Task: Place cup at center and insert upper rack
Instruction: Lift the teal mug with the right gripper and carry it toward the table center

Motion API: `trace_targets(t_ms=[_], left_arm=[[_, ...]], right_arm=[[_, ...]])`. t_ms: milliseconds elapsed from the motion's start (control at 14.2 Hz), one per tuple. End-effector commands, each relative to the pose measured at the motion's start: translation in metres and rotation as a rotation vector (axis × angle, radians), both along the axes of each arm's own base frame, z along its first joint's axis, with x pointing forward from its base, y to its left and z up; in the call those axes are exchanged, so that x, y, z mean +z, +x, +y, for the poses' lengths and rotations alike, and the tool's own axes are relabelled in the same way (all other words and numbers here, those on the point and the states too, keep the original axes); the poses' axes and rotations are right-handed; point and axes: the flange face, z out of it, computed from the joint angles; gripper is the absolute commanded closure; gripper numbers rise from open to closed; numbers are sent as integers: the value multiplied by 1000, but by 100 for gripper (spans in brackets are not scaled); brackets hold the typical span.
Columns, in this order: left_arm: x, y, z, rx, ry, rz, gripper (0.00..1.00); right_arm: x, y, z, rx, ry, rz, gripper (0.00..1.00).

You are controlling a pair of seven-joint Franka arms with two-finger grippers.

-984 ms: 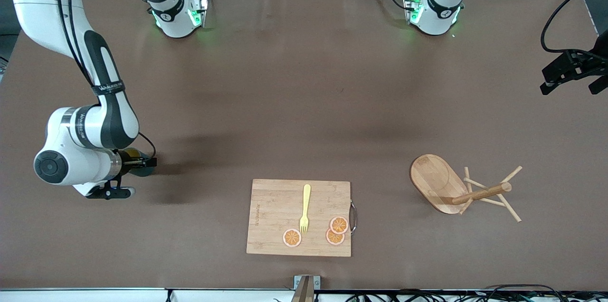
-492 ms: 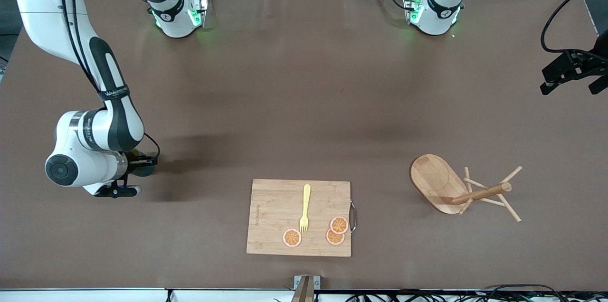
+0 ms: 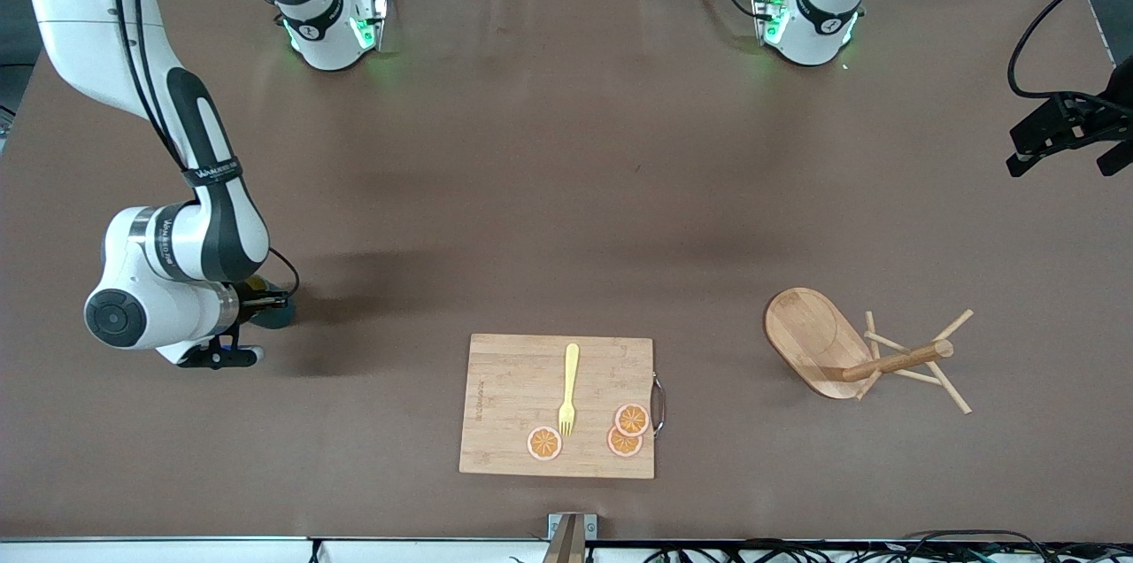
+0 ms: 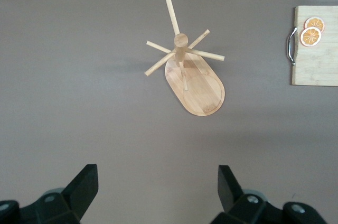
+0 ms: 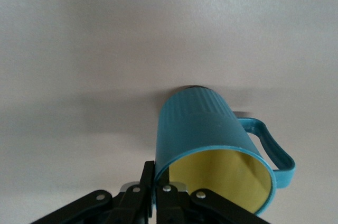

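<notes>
Cup: teal cup (image 5: 211,139), pinched at its rim by the right gripper (image 5: 158,189), one finger inside the yellow mouth (handle left free), low at the right arm's end of the table (image 3: 531,191).
Upper rack: wooden rack (image 3: 850,352) standing upright on its base toward the left arm's end, not yet inserted.
Left gripper: left gripper (image 4: 157,192) waits spread wide above the rack.
Cutting board: cutting board (image 3: 504,395) with fork and orange slices, nearest the camera.

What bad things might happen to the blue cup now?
The right gripper pinches only the thin rim of the cup, one finger inside and one outside. That small grip might let the cup swing or slip out on the way to the table's middle. The upper rack stands upright on its base, under the open left gripper, so its thin pegs could snag when lifted.
</notes>
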Motion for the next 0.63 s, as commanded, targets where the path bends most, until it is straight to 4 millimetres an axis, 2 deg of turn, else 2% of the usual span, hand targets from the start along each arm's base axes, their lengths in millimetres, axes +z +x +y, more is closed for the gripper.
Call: trace_targets(t_ms=[0, 211, 281, 422, 562], left_arm=[[5, 0, -2, 11, -16, 6, 0], [5, 0, -2, 11, -16, 6, 0], [5, 0, -1, 11, -15, 5, 0], [5, 0, -2, 10, -16, 6, 0], [5, 0, -2, 11, -16, 6, 0]], right_arm=[[20, 8, 22, 27, 19, -31, 100], [50, 15, 100, 84, 59, -91, 100], [50, 12, 124, 78, 53, -92, 100], [52, -7, 205, 155, 45, -97, 100], [58, -27, 269, 164, 36, -111, 100]])
